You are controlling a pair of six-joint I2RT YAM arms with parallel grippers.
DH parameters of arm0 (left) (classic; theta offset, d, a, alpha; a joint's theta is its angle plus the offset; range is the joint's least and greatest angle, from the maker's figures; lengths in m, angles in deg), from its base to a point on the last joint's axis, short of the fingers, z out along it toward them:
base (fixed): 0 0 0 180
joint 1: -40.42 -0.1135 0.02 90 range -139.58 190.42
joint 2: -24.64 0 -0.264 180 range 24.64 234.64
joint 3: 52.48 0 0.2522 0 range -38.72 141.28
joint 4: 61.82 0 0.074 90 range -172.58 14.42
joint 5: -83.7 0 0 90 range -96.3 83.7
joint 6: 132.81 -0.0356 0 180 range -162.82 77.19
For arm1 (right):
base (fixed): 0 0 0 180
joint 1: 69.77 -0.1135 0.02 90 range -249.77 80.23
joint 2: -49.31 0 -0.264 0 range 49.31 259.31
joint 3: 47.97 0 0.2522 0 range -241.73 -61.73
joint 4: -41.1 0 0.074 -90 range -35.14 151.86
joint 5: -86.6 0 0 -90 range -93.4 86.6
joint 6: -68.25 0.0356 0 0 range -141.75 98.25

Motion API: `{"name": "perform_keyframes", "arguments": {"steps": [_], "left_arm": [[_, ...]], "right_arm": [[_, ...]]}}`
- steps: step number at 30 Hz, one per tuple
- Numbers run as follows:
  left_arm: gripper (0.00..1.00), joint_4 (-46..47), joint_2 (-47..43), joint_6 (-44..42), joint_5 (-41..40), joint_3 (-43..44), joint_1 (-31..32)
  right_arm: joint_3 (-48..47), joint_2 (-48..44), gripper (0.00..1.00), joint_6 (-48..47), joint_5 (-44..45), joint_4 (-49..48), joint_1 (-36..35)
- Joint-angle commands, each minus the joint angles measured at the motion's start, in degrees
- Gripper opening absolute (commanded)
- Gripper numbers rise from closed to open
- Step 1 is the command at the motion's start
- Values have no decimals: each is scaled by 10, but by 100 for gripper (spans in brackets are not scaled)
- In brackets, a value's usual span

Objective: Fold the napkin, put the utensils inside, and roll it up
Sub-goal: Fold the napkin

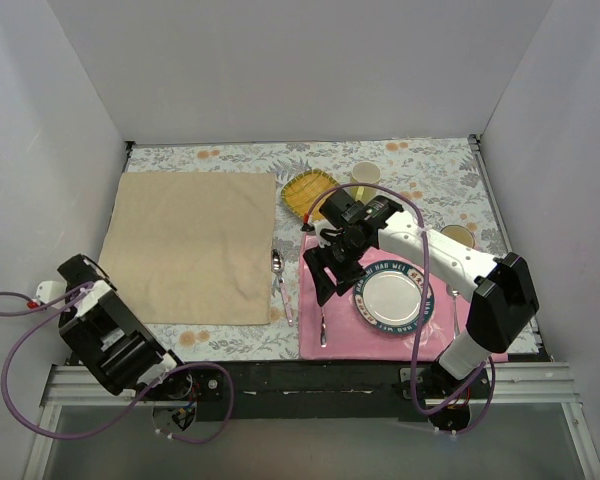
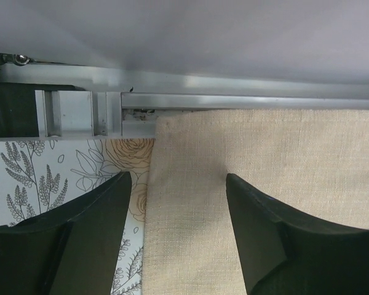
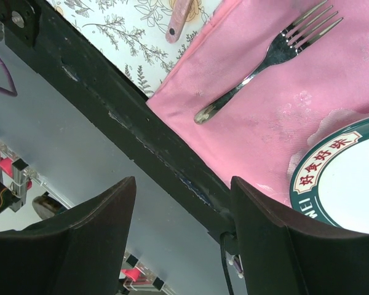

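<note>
The beige napkin [image 1: 190, 245] lies flat and unfolded over the left half of the table [image 1: 430, 170], reaching toward its far left corner. A silver spoon [image 1: 277, 262] lies just beside the napkin's right edge. The fork [image 3: 267, 64] rests along the left side of the pink placemat [image 3: 246, 129], near the table's front edge.

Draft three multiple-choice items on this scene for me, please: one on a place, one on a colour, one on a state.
1. The fork lies: A) on the pink placemat; B) on the napkin; C) on the plate.
2. The napkin is: A) blue; B) beige; C) green.
3. The napkin is: A) rolled up; B) folded in half; C) spread flat.
Key: 1A, it rests on pink cloth, clear of the plate; 2B, plain tan fabric; 3C, one flat sheet, unfolded.
</note>
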Motion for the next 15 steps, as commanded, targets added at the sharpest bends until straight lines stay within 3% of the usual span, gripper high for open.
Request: {"name": "perform_keyframes", "arguments": {"steps": [1,5,15], "left_arm": [[61,-14,30,16,15,8,-25],[42,-5,30,3,30,7,-29],[15,6,53,-18,81,10,-31]], "right_arm": [[-31,0,71,-4,4,9,-3],[-31,-2,71,-2,5,9,-4],[-33,-4,71,-6,14,13,-3]]}}
